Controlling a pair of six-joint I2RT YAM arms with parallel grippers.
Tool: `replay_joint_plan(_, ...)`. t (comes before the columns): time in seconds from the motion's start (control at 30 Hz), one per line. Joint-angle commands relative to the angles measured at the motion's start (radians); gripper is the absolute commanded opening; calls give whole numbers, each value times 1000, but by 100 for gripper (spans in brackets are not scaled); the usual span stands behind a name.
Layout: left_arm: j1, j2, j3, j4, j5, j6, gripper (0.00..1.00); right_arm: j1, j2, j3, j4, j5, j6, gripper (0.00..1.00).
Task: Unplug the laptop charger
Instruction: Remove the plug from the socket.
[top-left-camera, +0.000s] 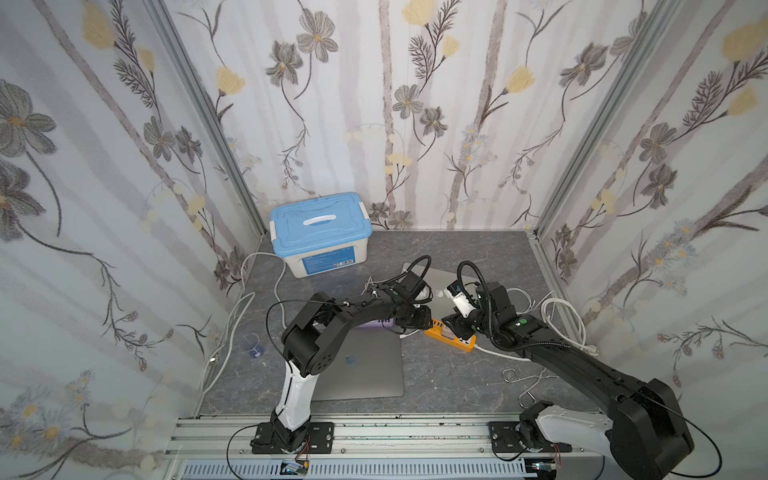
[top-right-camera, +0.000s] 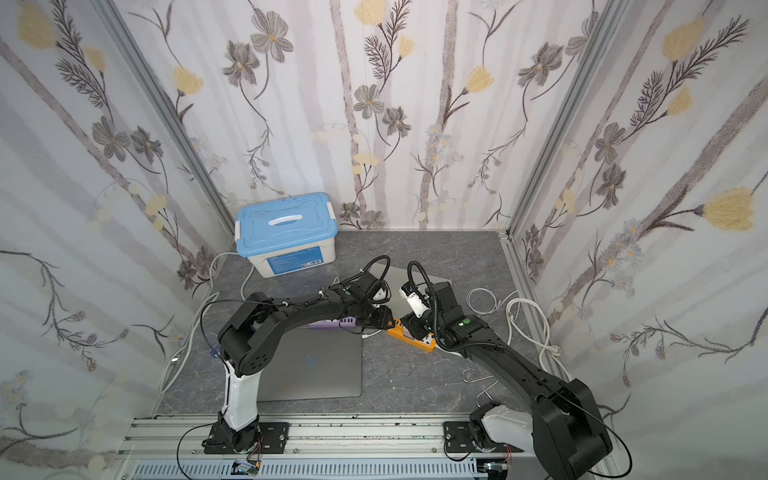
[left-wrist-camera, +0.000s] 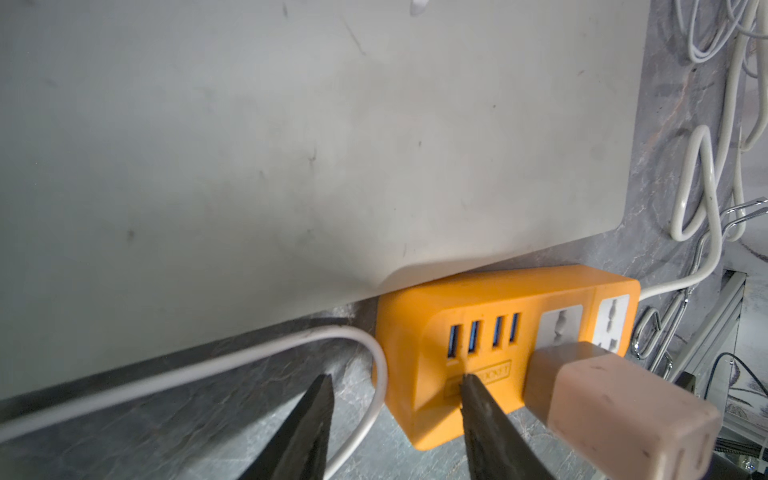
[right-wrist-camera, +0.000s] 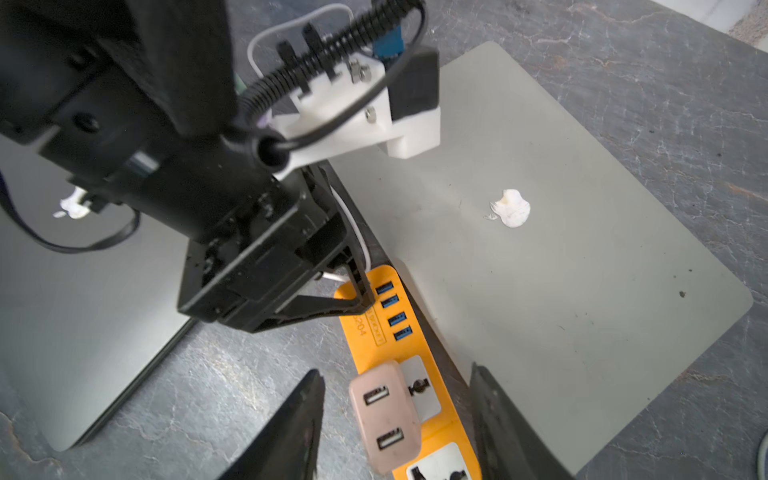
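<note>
Straddling the beige charger (right-wrist-camera: 384, 415), the right gripper (right-wrist-camera: 395, 370) hangs with its jaws spread, one to each side and, as far as can be told, touching neither. The charger sits plugged into the orange power strip (right-wrist-camera: 365, 328) near the middle of the table (top-left-camera: 449, 382), hard against a closed silver laptop (right-wrist-camera: 561, 270). The left gripper (left-wrist-camera: 395, 376), roughly 9 o'clock of the charger in a top view, is parted too and holds nothing. One finger (left-wrist-camera: 490, 415) rests on the strip's top by the USB ports (left-wrist-camera: 473, 336), apparently pinning it.

The grasp looks to be the step in hand. Next, the right jaws must pinch the charger's sides and pull straight off the strip's face while the left bears down.

At 10 o'clock of the strip, a storage box (top-left-camera: 361, 249) stands with its blue lid (top-left-camera: 291, 232) shut, its contents hidden.
</note>
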Motion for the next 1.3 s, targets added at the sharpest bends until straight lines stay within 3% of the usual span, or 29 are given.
replay_joint_plan(0.0,1,6,-7,-25,16,10,52,2,14,35,-12,18,-129,54)
replay_joint_plan(0.1,0,6,-6,-39,26,21,52,5,22,38,-49,-5,-280,52)
replay_joint_plan(0.37,2,11,-15,-11,33,2,52,3,-24,2,-58,-122,-415,47)
replay_joint_plan(0.53,3,18,-22,-8,37,0,52,4,15,7,-100,-171,-427,44)
replay_joint_plan(0.63,3,16,-27,-4,37,0,52,3,56,7,-95,-105,-407,42)
replay_joint_plan(1.27,13,12,-53,14,43,-1,52,-39,131,33,-69,-73,-368,47)
